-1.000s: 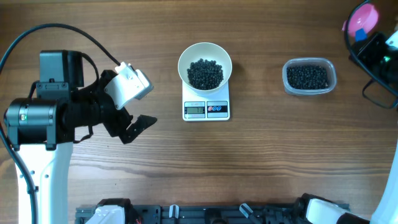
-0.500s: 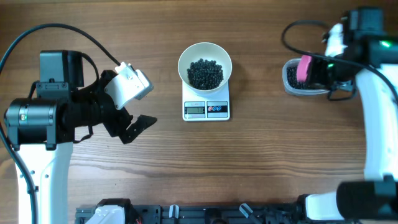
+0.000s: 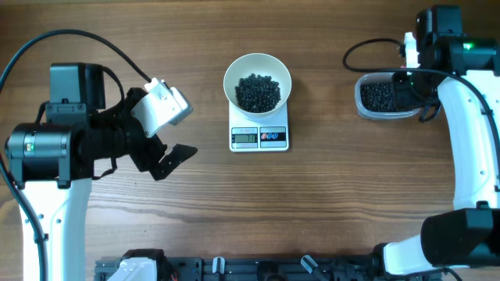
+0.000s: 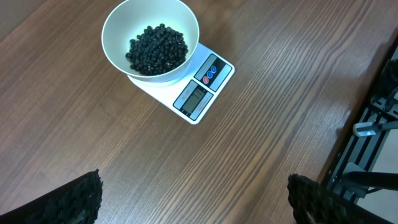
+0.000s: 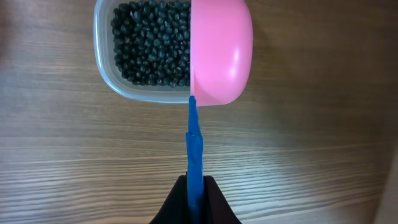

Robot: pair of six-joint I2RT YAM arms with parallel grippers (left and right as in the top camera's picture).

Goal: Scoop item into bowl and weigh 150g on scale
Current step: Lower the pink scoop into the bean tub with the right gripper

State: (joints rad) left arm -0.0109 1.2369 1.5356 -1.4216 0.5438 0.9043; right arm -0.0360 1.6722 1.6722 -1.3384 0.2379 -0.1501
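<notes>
Beads [image 3: 257, 92] sit in 2 places: a dark heap in the white bowl [image 3: 257, 82], which rests on the scale [image 3: 259, 137] at the middle of the table [image 3: 328, 203], and a fuller layer in the clear tub [image 5: 118, 87] well to the right. The scale's display is too small to read, so how close the weight is to 150 g cannot be told.

The right gripper [image 5: 194, 183] is pinched tight on the thin blue handle [image 5: 194, 143] of the pink scoop [image 5: 221, 53]. The scoop's cup hangs over the right half of the tub and overlaps its rim. The left gripper [image 4: 194, 198] hangs spread wide over bare wood left of the scale, holding nothing.

Risks, as I judge them:
- A dip this far right could strike the rim and shove or tip the light tub, scattering beads.
- The narrow handle may twist in the pinch, tilting the cup.
- Beads could roll off on the long carry left to the bowl.
- A heaped scoop may overshoot the target.
- A bump could slide the bowl off the scale.
</notes>
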